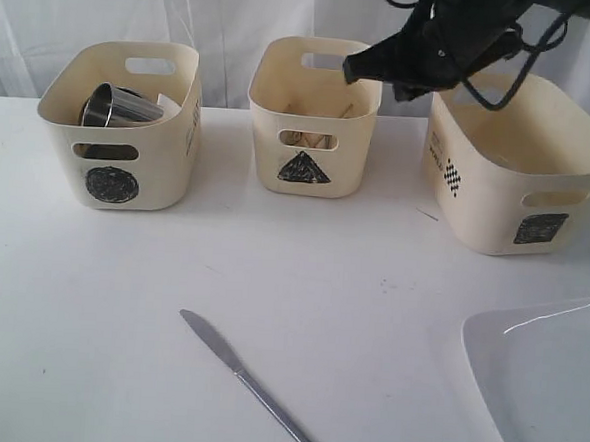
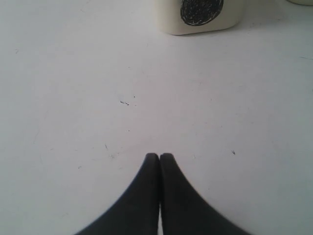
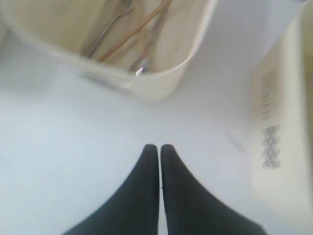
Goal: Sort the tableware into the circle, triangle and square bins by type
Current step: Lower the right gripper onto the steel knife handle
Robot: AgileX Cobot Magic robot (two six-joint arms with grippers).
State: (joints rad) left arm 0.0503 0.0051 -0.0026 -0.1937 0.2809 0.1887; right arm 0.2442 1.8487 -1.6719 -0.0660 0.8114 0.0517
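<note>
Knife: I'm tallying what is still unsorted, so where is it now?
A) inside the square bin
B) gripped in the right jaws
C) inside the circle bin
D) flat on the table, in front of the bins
D: the knife lies flat on the white table, apart from the triangle bin behind it.

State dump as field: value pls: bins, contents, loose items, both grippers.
circle bin: cream plastic tub marked with a black circle, holds a shiny steel mug
triangle bin: cream plastic tub marked with a black triangle, holds thin wooden chopsticks and steel cutlery
square bin: widest cream tub marked with a black square, nothing visible inside
loose items: steel knife, white plastic plate
left gripper: shut, empty, over white table
right gripper: shut, empty, between triangle and square tubs
</note>
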